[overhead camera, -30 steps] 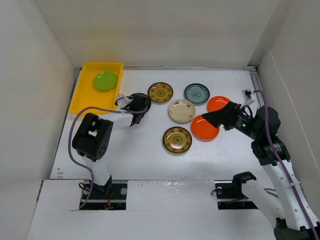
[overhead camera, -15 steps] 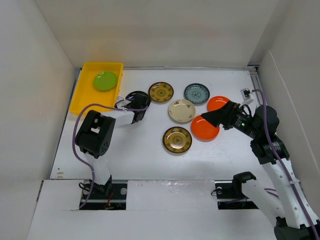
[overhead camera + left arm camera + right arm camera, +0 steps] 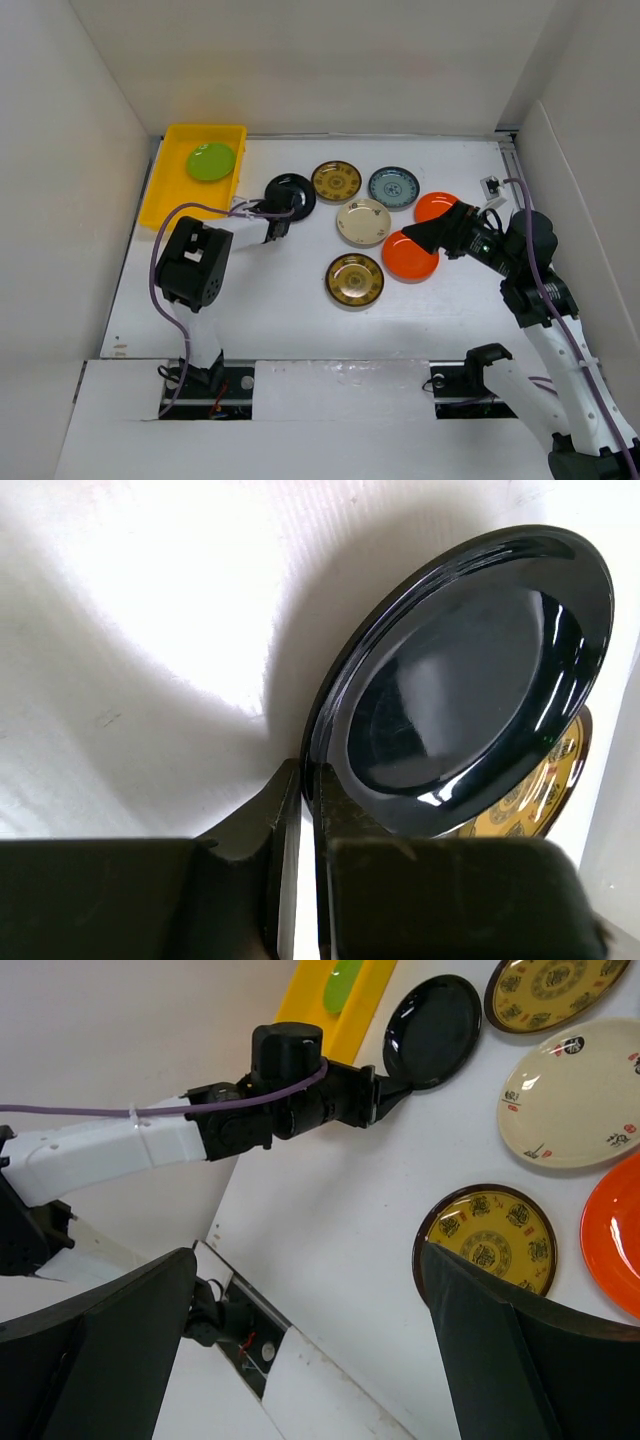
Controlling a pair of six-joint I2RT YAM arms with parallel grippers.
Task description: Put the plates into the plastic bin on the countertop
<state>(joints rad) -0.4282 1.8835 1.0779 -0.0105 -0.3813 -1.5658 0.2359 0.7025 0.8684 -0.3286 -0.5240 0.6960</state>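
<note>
The left gripper (image 3: 307,785) has its two fingers closed to a narrow slit on the near rim of the black plate (image 3: 470,680), pinching it edge-on. The plate sits tilted just off the yellow bin (image 3: 172,198), beside that bin's near right corner and outside its wall. A second ago the plate lay lower and closer to the bin, half hidden under the gripper; now it has swung further from the bin and shows as a full dark disc. Its far edge overlaps the rim of a brown-gold plate (image 3: 336,181), which has itself slid a little further from the bin than before. The wrist view does not show whether the two touch.

Inside the bin, the lime green plate (image 3: 211,161) lies toward the far end, unmoved.

The right gripper (image 3: 440,235), well apart from the bin on the other side of the countertop (image 3: 280,300), hangs over an orange plate (image 3: 408,260) with its fingers spread wide and nothing between them, where it was a second ago.
</note>
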